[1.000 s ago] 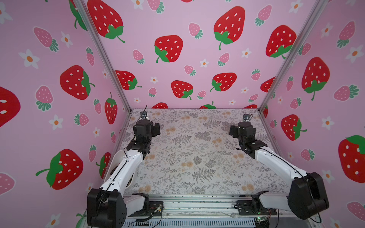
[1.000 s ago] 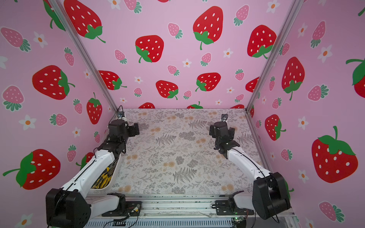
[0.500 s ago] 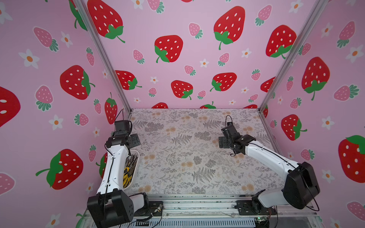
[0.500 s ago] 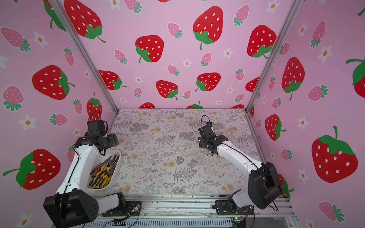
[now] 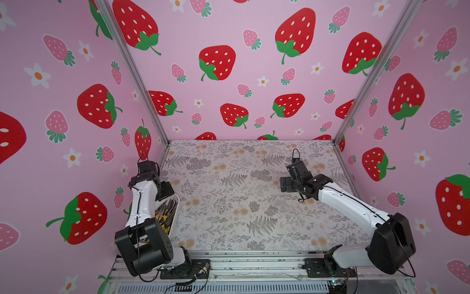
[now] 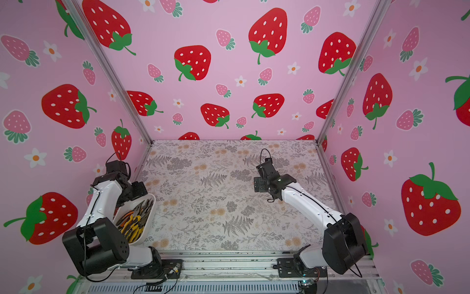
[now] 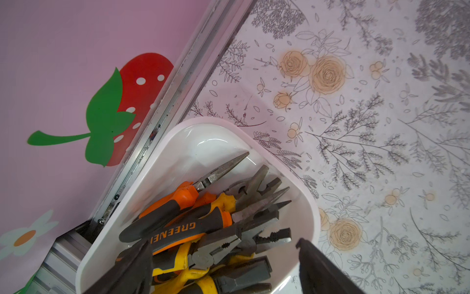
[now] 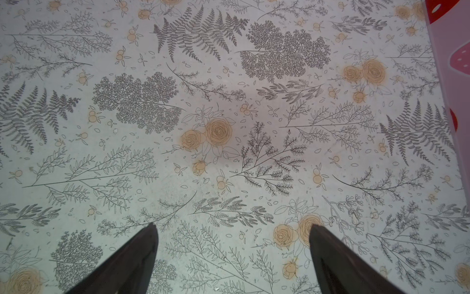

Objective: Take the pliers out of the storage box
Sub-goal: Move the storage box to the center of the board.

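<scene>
At the near left corner of the tabletop (image 5: 229, 203), hard against the left wall (image 6: 45, 178), sits the storage box (image 6: 151, 219), and every one of the pliers (image 7: 193, 224) you can see lies inside it. Your left end effector (image 7: 223, 244) hangs just above that heap with its fingers spread wide and nothing between them. Your right end effector (image 8: 232, 225) is likewise wide open and empty, over bare tabletop well to the right.

For this step, I judge you should pick a pair lying on top; the orange-and-black one lettered GREENE looks freest. Set the fingers across its handles, not along them, and come down straight, clear of the box rim.

The pliers are a tangle. Their dark metal noses, some long and pointed, some blunt and toothed, point toward the far end of the box. The handles, sleeved orange-and-black or yellow-and-black, cross one another. Expect a neighbour to snag.
</scene>
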